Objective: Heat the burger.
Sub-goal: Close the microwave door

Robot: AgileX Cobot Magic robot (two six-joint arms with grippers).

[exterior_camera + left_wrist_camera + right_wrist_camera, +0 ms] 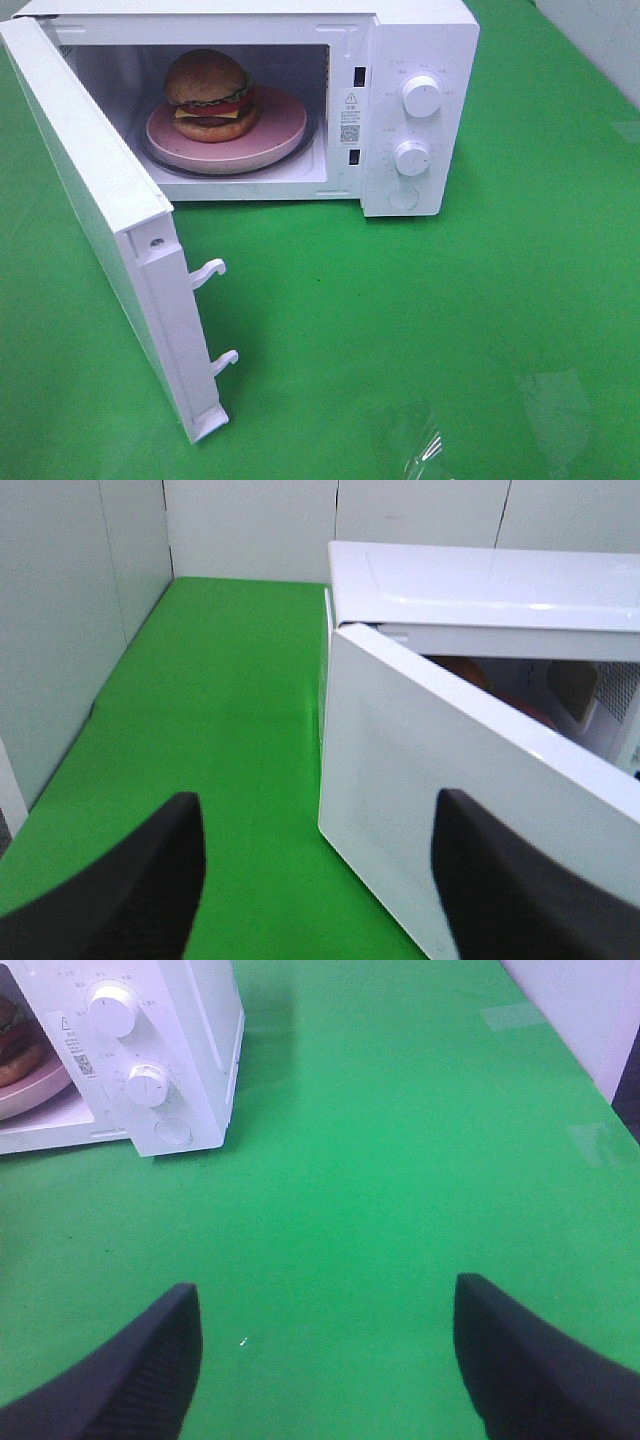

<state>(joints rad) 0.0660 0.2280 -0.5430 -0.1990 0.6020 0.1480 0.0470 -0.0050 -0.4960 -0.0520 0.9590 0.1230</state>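
- The microwave (420, 30) is white and stands on the green table (450, 320), its cooking chamber showing
- The burger (208, 88) is inside the microwave, sitting on a round pink plate (285, 125), towards the hinge side of the chamber
- Its golden-brown bun is on top, with lettuce, tomato, yellow cheese and a dark patty stacked under it
- The pink plate rests on the glass turntable (160, 160) on the microwave's floor
- The microwave's door (90, 200) is swung wide open, hinged on the side away from the control panel, and juts out over the table in front of the microwave
- Two white latch hooks, an upper one (208, 270) and a lower one (224, 362), stick out of the door's free edge
- On the microwave's control panel, an upper knob (420, 96) sits above a lower knob (412, 157)
- The left gripper (318, 810) is on the outer side of the microwave's open door, close to the door's white outer face
- Its dark fingers (140, 890) stand well apart and grip nothing; whether one of them touches the door cannot be told
- The right gripper (325, 1290) hangs over bare green table in front of the microwave, on the control-panel side and well apart from it
- Its fingers (130, 1370) are spread wide with only the table between them
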